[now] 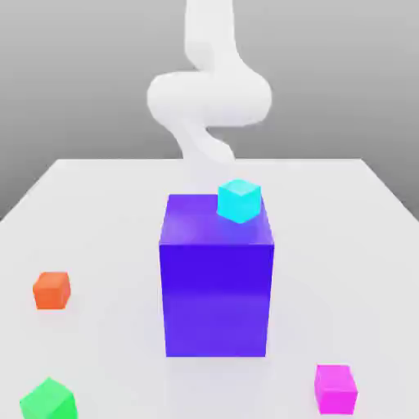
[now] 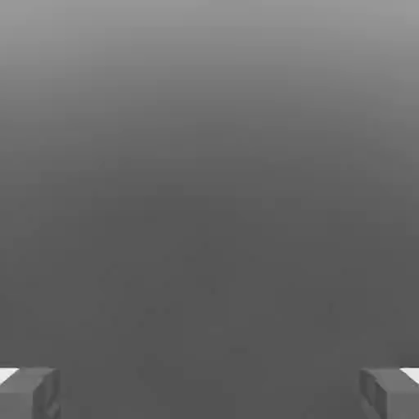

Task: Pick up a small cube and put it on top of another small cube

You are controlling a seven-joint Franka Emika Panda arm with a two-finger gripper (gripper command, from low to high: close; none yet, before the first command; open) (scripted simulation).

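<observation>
Five blocks are sitting on a flat white table. One big blue-purple block is standing upright at the centre, taller than wide, glossy with sharp edges. Perched on its top, at the far corner toward the exterior view's right, a cyan cube is resting, turned slightly so one corner is facing the camera. The small magenta-pink cube is lying on the table near the front edge, toward the exterior view's right, well apart from the big block; equal sides, so no long axis, one vertical edge turned slightly toward the camera, plain matte faces. An orange cube is sitting on the exterior view's left, a green cube at the front left corner, rotated. The white arm is curling behind the big block, smooth and rounded. In the hand view the gripper is showing grey fingertips spread wide apart, nothing between them.
</observation>
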